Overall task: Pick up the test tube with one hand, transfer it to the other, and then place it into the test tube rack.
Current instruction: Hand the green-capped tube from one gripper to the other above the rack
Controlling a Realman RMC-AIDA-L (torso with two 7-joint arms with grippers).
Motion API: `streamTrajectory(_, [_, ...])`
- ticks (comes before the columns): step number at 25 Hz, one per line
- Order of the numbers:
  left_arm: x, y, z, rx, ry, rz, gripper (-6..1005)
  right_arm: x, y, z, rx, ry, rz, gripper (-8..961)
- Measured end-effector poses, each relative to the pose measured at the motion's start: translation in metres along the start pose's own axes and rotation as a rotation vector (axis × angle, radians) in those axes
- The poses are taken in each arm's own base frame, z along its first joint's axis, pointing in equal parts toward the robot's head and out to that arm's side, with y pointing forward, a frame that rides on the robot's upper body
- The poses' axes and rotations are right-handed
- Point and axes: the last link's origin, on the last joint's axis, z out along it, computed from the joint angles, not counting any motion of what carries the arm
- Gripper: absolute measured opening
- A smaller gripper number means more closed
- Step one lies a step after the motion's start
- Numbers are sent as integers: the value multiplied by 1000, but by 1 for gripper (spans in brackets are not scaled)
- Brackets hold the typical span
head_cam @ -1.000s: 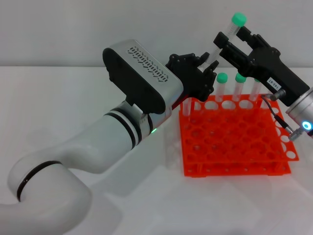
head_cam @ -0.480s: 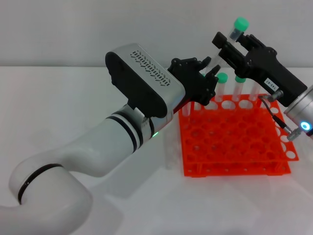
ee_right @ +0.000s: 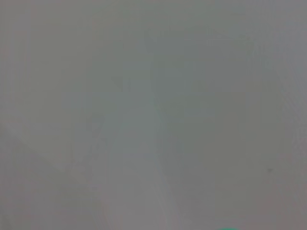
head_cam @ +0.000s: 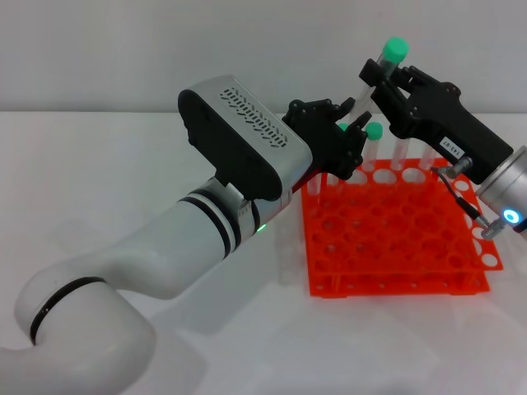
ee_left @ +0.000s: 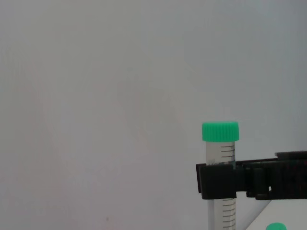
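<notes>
Two pincers meet above the rack (head_cam: 395, 239): right pincer (head_cam: 377, 76) grasps the tube (head_cam: 380, 70); left pincer (head_cam: 350, 115) clamps its lower end.

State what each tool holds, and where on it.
Right tool grips the test tube just below its green cap. Left tool: the same tube, lower down.

test tube (head_cam: 384, 64): green cap, tilted, held aloft | test tube rack (head_cam: 395, 234): orange, on table
</notes>
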Motion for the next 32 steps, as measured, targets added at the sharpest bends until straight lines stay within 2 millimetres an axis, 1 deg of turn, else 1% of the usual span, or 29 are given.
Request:
streamTrajectory(3, [1, 0, 0, 1, 7, 0, 305, -1, 1, 0, -10, -3, -9, 220])
streamTrajectory(19, [0, 1, -1, 3, 19, 2, 323, -2, 3, -3, -34, -4, -21, 221])
streamTrajectory(22, [-1, 4, -3, -1, 24, -1, 327, -1, 5, -2, -47, -3, -22, 218])
streamTrajectory(31, [-2, 9, -8, -1, 49, -3, 337, -2, 3, -7, -29, -13, -16, 205])
streamTrajectory(32, [-2, 9, -9, -2, 48, -3, 376, -3, 2, -7, -26, -15, -16, 204])
